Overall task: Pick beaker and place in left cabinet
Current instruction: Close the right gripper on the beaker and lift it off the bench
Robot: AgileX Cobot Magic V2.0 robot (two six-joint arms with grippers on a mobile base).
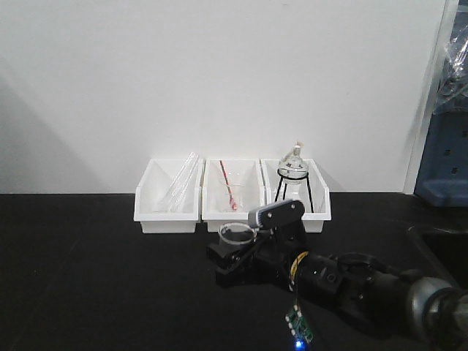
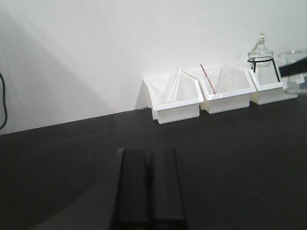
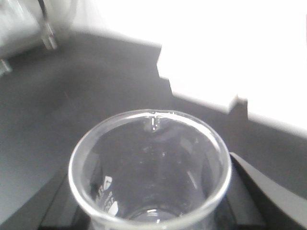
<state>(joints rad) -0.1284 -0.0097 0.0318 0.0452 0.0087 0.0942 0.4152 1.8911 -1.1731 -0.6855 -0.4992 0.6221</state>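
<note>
The beaker (image 1: pixel 236 236) is a small clear glass cylinder with a pouring lip, held upright between the black fingers of my right gripper (image 1: pixel 232 257), just in front of the white bins. In the right wrist view I look down into the beaker (image 3: pixel 151 167), with white graduation marks on its wall and dark fingers (image 3: pixel 252 191) on either side of it. Its rim also shows at the right edge of the left wrist view (image 2: pixel 293 56). My left gripper (image 2: pixel 149 154) is shut and empty, well above the black table (image 2: pixel 72 158), far left of the beaker. The left cabinet is out of view.
Three white plastic bins stand against the white wall: the left one (image 1: pixel 168 196) holds glass rods, the middle one (image 1: pixel 232 191) a clear cup with a red rod, the right one (image 1: pixel 295 186) a round flask on a black tripod. A blue object (image 1: pixel 444 164) stands at the far right.
</note>
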